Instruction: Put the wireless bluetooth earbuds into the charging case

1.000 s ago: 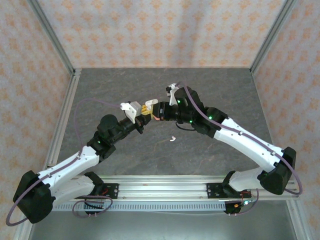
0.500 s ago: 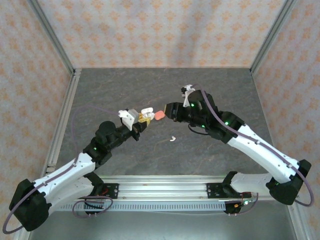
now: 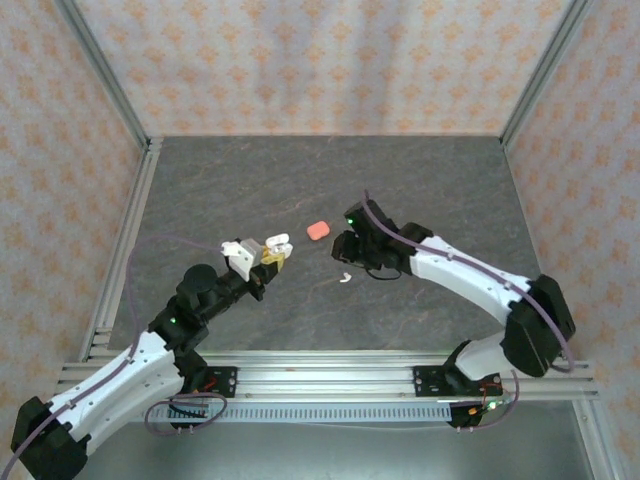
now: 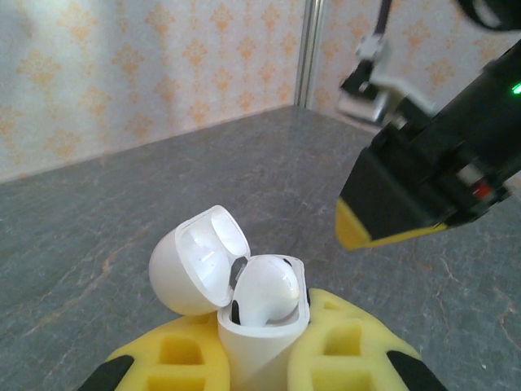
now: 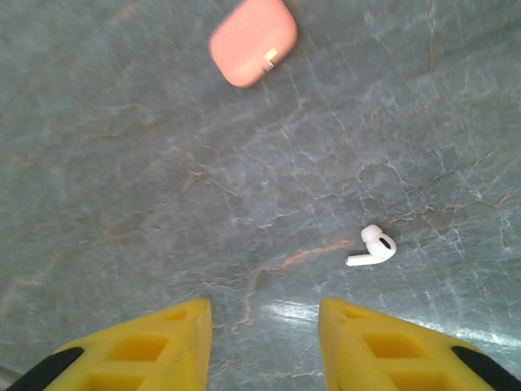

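While the left gripper [image 4: 260, 362] is pinching the white charging case [image 4: 259, 338] firmly between its yellow fingers [image 4: 346, 352], the case's lid [image 4: 199, 261] is standing flipped open and leaning off to one side of the jaws. A seated white earbud [image 4: 269, 287] is resting in the case's well, just above the fingertips. Seen from above, this gripper [image 3: 268, 258] is carrying the case [image 3: 277, 242] clear of the grey table [image 3: 220, 180].

The right gripper [image 5: 262, 342] is hovering over the table with its jaws standing moderately apart and gripping nothing; bare stone is showing through the gap. A loose white earbud [image 5: 372, 247] is lying on the table just ahead of the finger on the right of the wrist view, a little outside the line of the gap. A closed pink case [image 5: 252, 41] is lying well beyond the fingertips, roughly in line with the gap. In the overhead view the pink case [image 3: 318, 230] is sitting between the two grippers, and the loose earbud [image 3: 343, 277] is lying just beside the right gripper [image 3: 345, 250].
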Action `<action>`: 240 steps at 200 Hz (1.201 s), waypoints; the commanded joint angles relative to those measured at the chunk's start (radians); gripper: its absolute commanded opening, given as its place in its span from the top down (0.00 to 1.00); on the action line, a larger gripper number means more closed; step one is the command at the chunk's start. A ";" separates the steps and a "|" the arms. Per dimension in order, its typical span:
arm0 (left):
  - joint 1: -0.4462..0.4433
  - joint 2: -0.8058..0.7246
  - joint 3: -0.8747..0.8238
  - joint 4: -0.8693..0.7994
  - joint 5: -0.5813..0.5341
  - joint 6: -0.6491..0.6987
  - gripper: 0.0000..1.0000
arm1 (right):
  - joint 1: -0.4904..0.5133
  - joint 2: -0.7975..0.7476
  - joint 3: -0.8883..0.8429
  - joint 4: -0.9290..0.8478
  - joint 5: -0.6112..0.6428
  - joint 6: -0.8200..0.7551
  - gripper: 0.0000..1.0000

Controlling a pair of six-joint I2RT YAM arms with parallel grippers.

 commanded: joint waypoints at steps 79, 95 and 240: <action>-0.007 -0.061 -0.040 -0.060 -0.008 0.010 1.00 | -0.010 0.204 -0.136 0.192 -0.038 0.189 0.57; -0.007 -0.058 -0.040 -0.062 -0.006 0.020 1.00 | -0.011 0.211 -0.138 0.190 -0.023 0.192 0.57; -0.007 -0.025 -0.047 -0.042 -0.007 0.048 1.00 | -0.018 0.303 -0.029 0.045 0.068 0.098 0.59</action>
